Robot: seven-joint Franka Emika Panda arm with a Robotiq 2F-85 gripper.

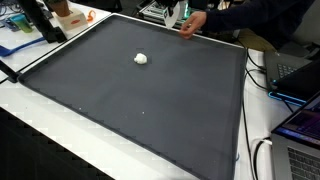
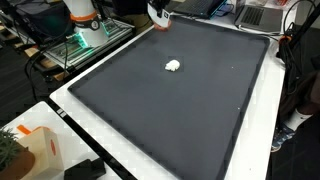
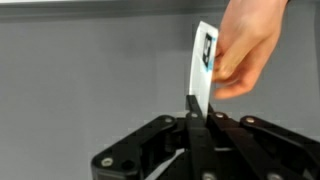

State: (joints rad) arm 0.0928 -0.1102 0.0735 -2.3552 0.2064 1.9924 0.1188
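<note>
My fingers [image 3: 191,112] are pressing together, and they are pinching the top edge of a card [image 3: 205,55]. I am seeing this best in the wrist view. The card is white with a small dark mark near its bottom. It is hanging almost straight down, leaning a little to one side.

A hand [image 3: 240,45] is beside the card, not holding it. So the card is up in the air, hanging down from my fingers, with the hand beside it. In an exterior view the hand [image 1: 190,22] is showing at the far edge of the mat [image 1: 150,110], and the card is showing there too.

I am thinking the pinch is done, because my fingers are tight on the card. The hand has let go, so only I am holding it. That part is done.

Now I am counting. I am seeing one card and one hand. I am seeing one pair of fingers. One small white lump [image 1: 141,58] is lying on the mat by itself, well apart from my fingers, and it is showing in both exterior views [image 2: 173,66]. There is one big dark mat, and it is lying flat on one white table [image 1: 40,130].
</note>
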